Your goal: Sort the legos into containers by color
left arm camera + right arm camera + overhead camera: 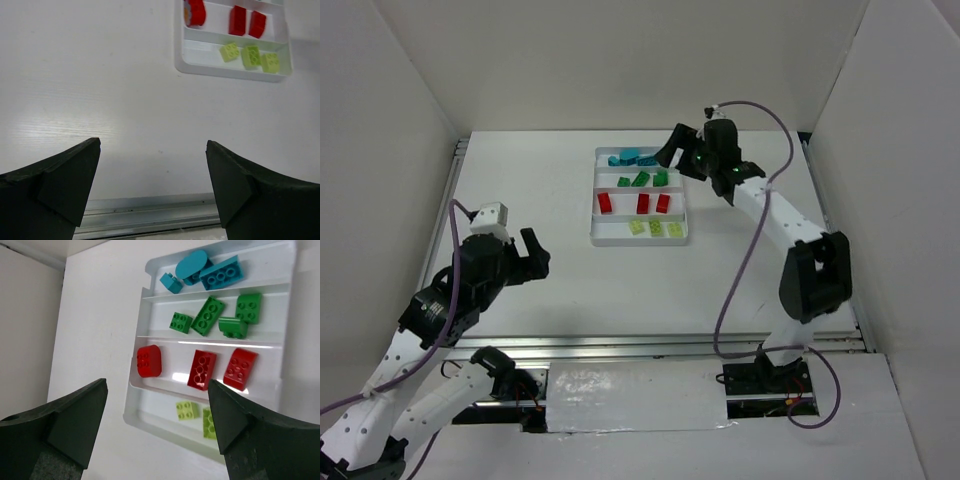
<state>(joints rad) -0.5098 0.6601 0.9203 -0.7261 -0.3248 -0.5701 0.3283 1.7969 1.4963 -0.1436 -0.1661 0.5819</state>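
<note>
The white tray point(640, 241) lies at the table's far middle, and its four containers each hold legos of one colour. From far to near these are teal point(630, 157), green point(640, 179), red point(642, 203) and yellow-green point(655, 228). My right gripper point(680, 153) hovers open over the tray's far right corner. Its wrist view looks down past the right gripper point(157, 385) on the teal point(220, 272), green point(209, 315), red point(202, 369) and yellow-green point(186, 409) bricks. My left gripper point(535, 255) is open and empty, near left and well short of the tray. The red point(237, 20) and yellow-green point(250, 55) bricks show far beyond the left gripper point(152, 145).
White walls enclose the table on three sides. An aluminium rail point(670, 345) runs along the near edge and shows under the left fingers as the same rail point(150, 212). The right arm's purple cable point(740, 290) hangs over the table's right part.
</note>
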